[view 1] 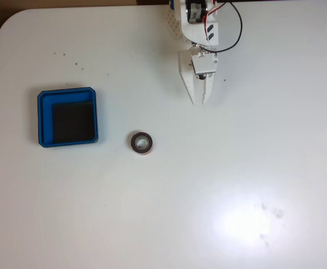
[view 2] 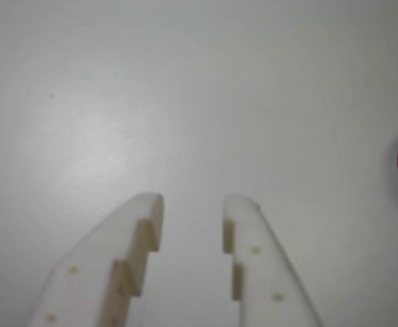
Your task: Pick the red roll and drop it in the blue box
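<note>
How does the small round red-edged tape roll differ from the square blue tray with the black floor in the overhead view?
The red roll is a small round ring; the blue box is square with clipped corners and several times wider. The roll has a dark top face, red edge and pale hollow centre; the box has a bright blue raised rim around a black floor. The roll lies near the table's middle; the box sits to its left. Both rest flat on the white table, untouched by the gripper.

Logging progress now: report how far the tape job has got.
Nothing looks done yet. The red roll lies on the white table, beside the blue box and outside it. The gripper hangs open and empty, apart from the roll. Left: reach the roll, grip it, carry it over, drop it in the box.
</note>
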You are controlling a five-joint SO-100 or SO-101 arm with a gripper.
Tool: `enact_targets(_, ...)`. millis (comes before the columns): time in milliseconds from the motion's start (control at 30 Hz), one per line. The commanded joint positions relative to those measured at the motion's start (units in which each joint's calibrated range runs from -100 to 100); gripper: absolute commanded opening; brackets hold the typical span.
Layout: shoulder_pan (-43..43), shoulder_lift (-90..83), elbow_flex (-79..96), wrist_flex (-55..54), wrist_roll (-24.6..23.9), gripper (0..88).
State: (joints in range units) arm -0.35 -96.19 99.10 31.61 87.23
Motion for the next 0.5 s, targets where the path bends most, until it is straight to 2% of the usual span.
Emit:
enact_targets(0,0.3,-0.1,0.9,-0.4,-0.1,2.3)
enact_targets(467,0.3,-0.1,0.9,-0.4,0.2,2.3)
